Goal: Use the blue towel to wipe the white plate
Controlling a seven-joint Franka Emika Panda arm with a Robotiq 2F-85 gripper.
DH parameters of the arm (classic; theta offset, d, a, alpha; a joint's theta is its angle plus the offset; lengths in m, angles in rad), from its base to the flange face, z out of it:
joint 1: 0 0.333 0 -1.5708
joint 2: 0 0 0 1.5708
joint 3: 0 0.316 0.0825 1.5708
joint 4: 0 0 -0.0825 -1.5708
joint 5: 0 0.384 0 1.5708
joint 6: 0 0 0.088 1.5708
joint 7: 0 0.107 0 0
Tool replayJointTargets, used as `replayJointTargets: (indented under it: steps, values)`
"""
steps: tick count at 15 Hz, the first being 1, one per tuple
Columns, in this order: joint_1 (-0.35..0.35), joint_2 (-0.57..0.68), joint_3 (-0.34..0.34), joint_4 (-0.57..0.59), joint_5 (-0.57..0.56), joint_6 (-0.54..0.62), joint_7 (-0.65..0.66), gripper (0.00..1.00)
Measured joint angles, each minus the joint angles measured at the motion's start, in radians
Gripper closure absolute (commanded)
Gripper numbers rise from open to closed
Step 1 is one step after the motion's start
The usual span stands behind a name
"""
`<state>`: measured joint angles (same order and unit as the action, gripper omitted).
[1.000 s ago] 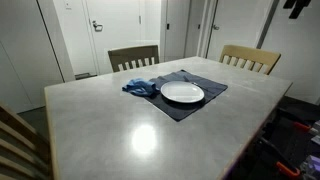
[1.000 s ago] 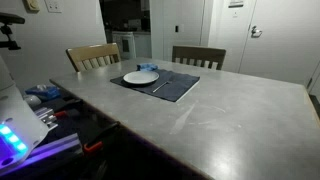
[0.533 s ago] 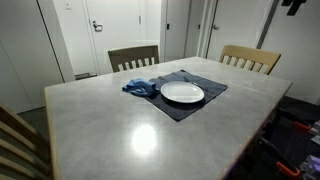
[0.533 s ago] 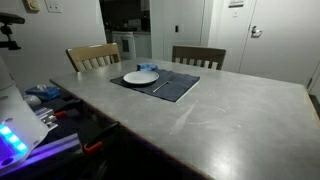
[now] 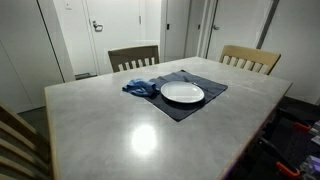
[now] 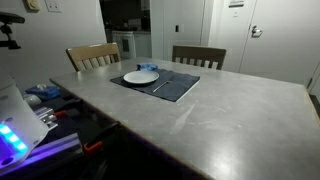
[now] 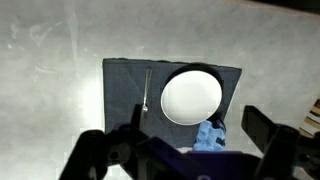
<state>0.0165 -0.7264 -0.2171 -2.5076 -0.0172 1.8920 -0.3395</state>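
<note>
1. Only the wrist view shows the end effector (image 7: 172, 140), its fingers spread wide apart and holding nothing, well above the white plate (image 7: 191, 95).
2. The blue towel (image 7: 210, 135) lies crumpled just beside the plate on a navy mat (image 7: 125, 85).
3. A thin utensil (image 7: 147, 90) lies on the plate's opposite side.
4. In an exterior view, bare counter (image 5: 120, 130) surrounds the plate, with two chairs (image 5: 133, 57) beyond the far edge.
</note>
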Motion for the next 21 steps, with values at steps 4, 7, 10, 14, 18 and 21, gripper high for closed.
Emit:
replayJointTargets:
  steps: [4, 7, 10, 14, 18, 21]
  values:
    - [0.061, 0.099, 0.035, 0.072, -0.018, 0.084, -0.073, 0.00]
    - [0.089, 0.189, 0.036, 0.122, -0.015, 0.178, -0.150, 0.00]
    - [0.096, 0.237, 0.037, 0.148, -0.014, 0.194, -0.176, 0.00]
    - [0.092, 0.229, 0.040, 0.147, -0.014, 0.191, -0.160, 0.00]
    - [0.111, 0.289, 0.050, 0.168, 0.039, 0.248, -0.158, 0.00]
    - [0.143, 0.364, 0.065, 0.212, 0.106, 0.323, -0.174, 0.00]
